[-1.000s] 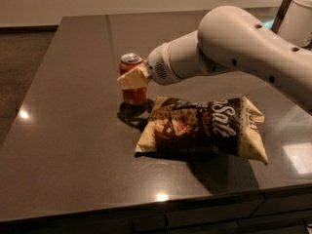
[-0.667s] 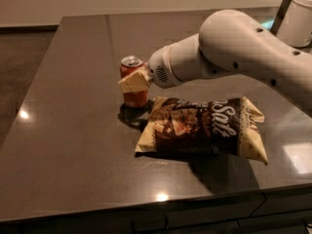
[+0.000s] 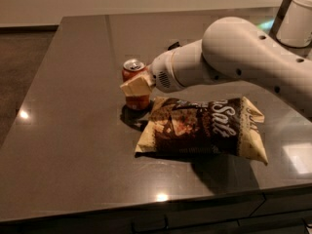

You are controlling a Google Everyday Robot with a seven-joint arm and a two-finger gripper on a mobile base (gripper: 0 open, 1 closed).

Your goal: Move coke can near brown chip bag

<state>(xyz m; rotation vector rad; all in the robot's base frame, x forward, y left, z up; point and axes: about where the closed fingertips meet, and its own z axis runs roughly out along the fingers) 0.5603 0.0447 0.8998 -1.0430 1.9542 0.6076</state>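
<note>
The coke can is red with a silver top and stands upright at the left end of the brown chip bag, a finger's width from its corner. The bag lies flat on the dark table, with white "Salt" lettering and tan crimped ends. My gripper reaches in from the right on the white arm. A cream finger crosses the can's front, and the jaws are opening at the can. The can's base is at or just above the tabletop.
A small dark object peeks out behind the arm. A white body stands at the far right corner. The table's front edge runs close below the bag, and its left edge drops to the floor.
The gripper and the can have moved slightly down and to the right, closer to the tabletop and the bag. The bag has not moved.
</note>
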